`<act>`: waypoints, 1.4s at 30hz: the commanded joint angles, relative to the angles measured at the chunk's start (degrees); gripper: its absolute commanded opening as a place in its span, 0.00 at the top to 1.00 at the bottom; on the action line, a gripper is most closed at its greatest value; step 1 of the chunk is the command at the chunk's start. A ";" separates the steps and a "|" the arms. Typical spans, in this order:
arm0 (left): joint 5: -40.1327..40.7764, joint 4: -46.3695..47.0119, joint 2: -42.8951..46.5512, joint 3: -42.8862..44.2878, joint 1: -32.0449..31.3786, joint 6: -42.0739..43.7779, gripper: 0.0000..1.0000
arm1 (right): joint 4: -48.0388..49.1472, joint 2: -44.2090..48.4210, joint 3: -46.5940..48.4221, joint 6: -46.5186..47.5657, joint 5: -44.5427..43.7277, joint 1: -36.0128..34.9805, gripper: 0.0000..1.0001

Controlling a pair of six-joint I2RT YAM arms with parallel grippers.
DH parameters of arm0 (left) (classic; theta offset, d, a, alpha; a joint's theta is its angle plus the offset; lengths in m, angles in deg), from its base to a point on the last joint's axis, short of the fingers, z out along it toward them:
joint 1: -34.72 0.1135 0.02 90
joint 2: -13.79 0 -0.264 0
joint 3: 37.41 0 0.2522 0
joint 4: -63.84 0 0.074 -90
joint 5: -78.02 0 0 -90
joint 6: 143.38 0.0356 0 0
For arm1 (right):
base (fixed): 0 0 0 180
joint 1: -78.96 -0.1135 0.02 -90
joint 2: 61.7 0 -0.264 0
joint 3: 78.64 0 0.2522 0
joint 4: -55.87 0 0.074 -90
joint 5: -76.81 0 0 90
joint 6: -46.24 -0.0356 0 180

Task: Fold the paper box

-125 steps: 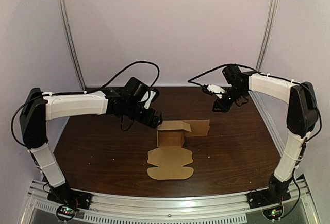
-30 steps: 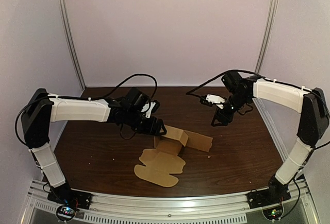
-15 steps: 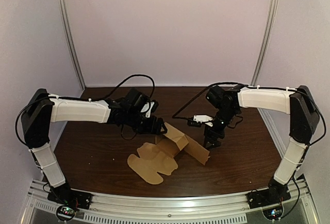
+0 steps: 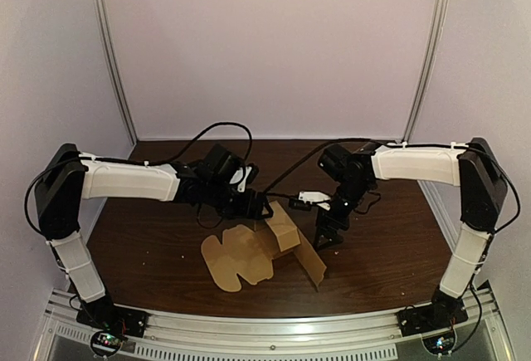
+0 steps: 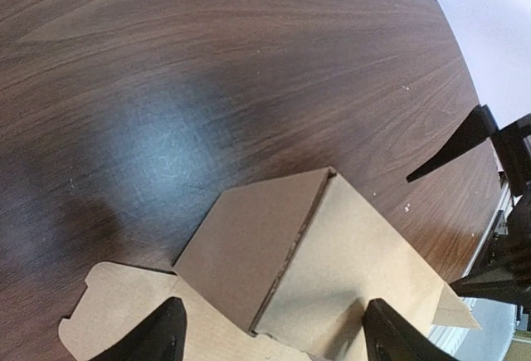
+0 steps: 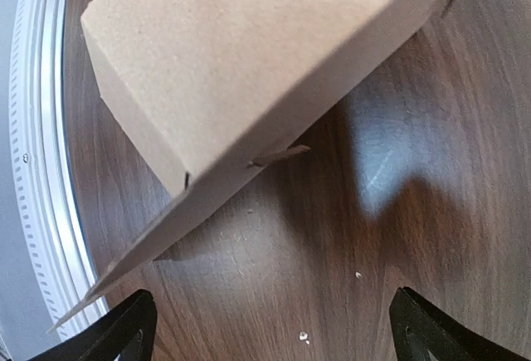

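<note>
So the paper box (image 4: 278,230) sits mid-worktop (image 4: 141,249), only half formed. A squarish tube part is up, a scalloped flap (image 4: 236,263) lies flat toward the near-left, and a long panel (image 4: 309,260) sticks out toward the near-right.

The left pincer (image 4: 259,209) is spread wide with the box's raised corner between its fingers. From the wrist view I can't tell if the fingers actually press on the card. The right pincer (image 4: 324,236) is also wide apart, gripping nothing, low over the wood just beside that long panel.

What worries me is that nothing seems to pin the box down firmly. If the right one shoves the panel, I reckon the whole thing skids or spins on that smooth wood instead of bending at the crease. If the left one squeezes across the corner, thin card like this probably buckles and the tube collapses. A fingertip could also snag under the panel's edge and tear it.
</note>
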 commanded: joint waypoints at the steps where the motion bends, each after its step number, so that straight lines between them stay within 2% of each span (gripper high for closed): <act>1: -0.61 1.55 1.61 -0.28 -0.20 3.02 0.24 | 0.19 7.66 -2.63 -1.83 -2.59 4.07 0.00; 4: 0.01 0.92 4.54 0.42 -0.19 8.10 0.23 | 2.05 13.95 -5.65 -6.03 1.31 8.75 0.00; 6: 1.18 -1.10 6.58 1.45 -0.18 13.05 0.22 | 1.65 16.41 -7.24 -9.23 8.82 10.59 0.00; 9: 1.58 -4.68 10.18 1.94 -0.20 21.11 0.22 | -4.82 15.68 -6.89 -7.49 19.31 9.21 0.00; 11: 2.40 -6.50 12.56 0.53 -0.20 24.46 0.21 | -9.32 14.37 -4.66 -5.87 17.40 4.73 0.00; 15: 6.80 -9.69 15.00 -1.73 -0.18 27.16 0.21 | -5.65 12.60 -4.00 -12.37 5.75 -0.98 0.01; 17: 8.18 -10.13 15.56 -2.57 -0.20 26.62 0.21 | -6.78 10.26 -2.31 -12.95 2.60 -2.60 0.05; 21: 10.31 -8.83 16.86 -4.71 -0.09 24.23 0.21 | -7.75 6.69 -0.45 -14.34 0.73 -4.90 0.21; 26: 12.05 -8.48 19.12 -6.41 -0.12 22.45 0.21 | -8.09 4.14 2.11 -16.05 -6.14 -6.86 0.48; 33: 16.58 -7.87 22.22 -9.38 -0.11 20.36 0.21 | -9.46 0.32 7.45 -14.27 -12.87 -6.96 0.79; 36: 17.09 -7.77 23.10 -10.36 -0.07 19.74 0.21 | -9.05 -1.76 10.28 -11.85 -15.48 -6.98 0.88; 39: 17.19 -7.48 23.93 -11.29 -0.11 19.33 0.21 | -8.08 -4.05 13.95 -5.54 -16.70 -7.00 0.96; 42: 17.27 -7.82 24.52 -11.69 0.06 18.85 0.20 | -7.73 -6.66 18.23 1.27 -16.24 -6.96 1.00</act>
